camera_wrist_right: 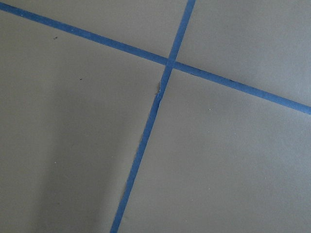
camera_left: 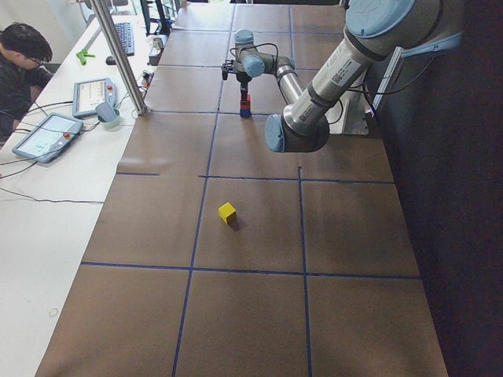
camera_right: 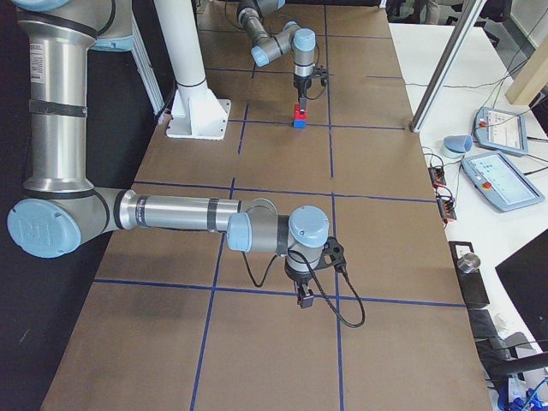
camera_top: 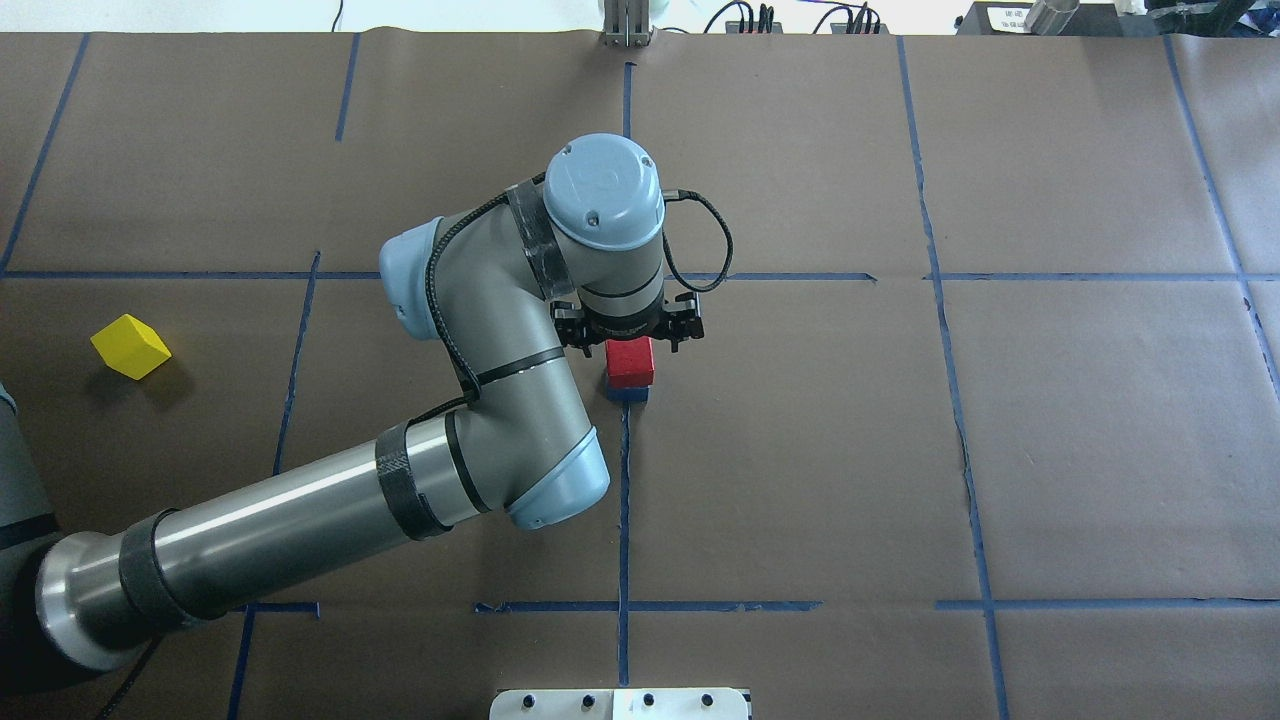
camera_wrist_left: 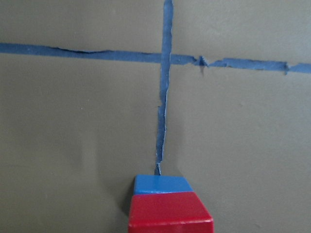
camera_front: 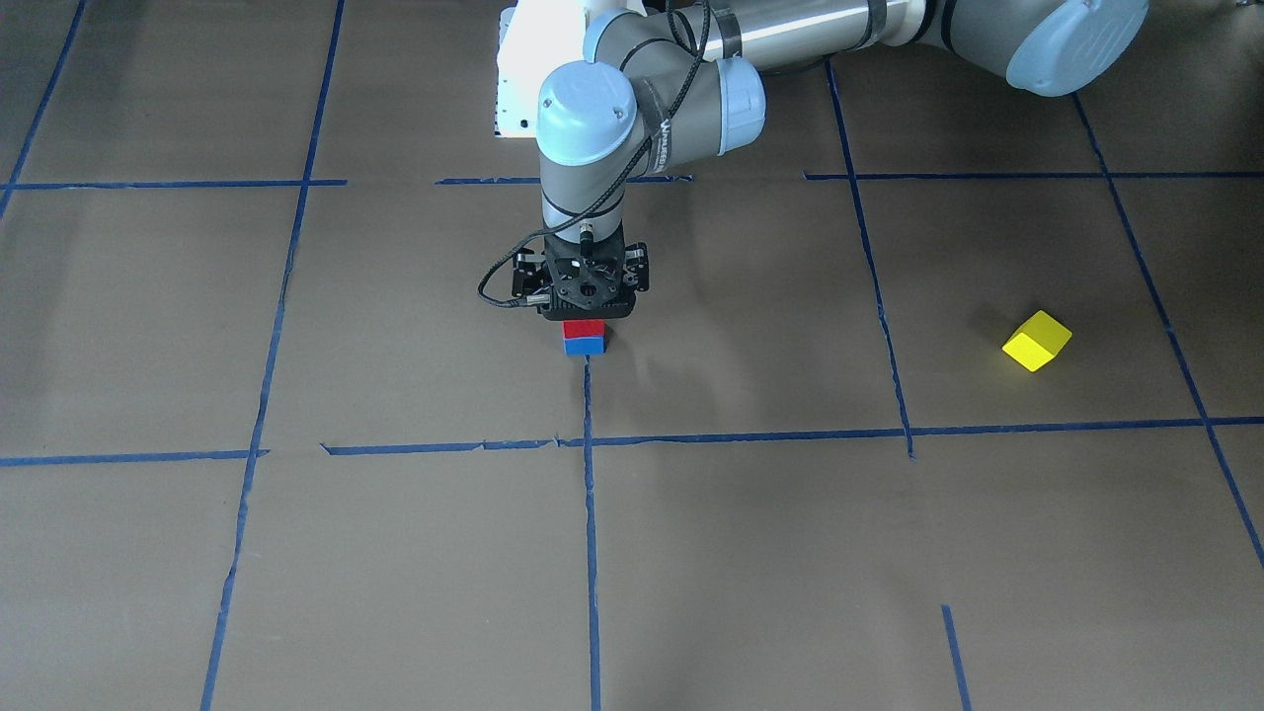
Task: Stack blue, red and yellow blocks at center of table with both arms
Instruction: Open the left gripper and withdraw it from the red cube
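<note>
From my station I read this as two thirds done: the red block sits squarely on the blue block in the middle of the table, right at the end of a tape line that runs toward the near edge across from the robot. The left gripper hangs directly over that pair, its body close above the red top. It is open and has let go of the red block; the left wrist camera shows only the two blocks and bare paper. The yellow block is the piece left to place. It lies alone far out on the robot's left side, well apart from the stack and turned askew to the tape grid. The right gripper hovers low over the table on the robot's right, near a tape crossing and nowhere near any block; I cannot tell its finger state. What remains, in my judgement, is fetching yellow and setting it on red.
</note>
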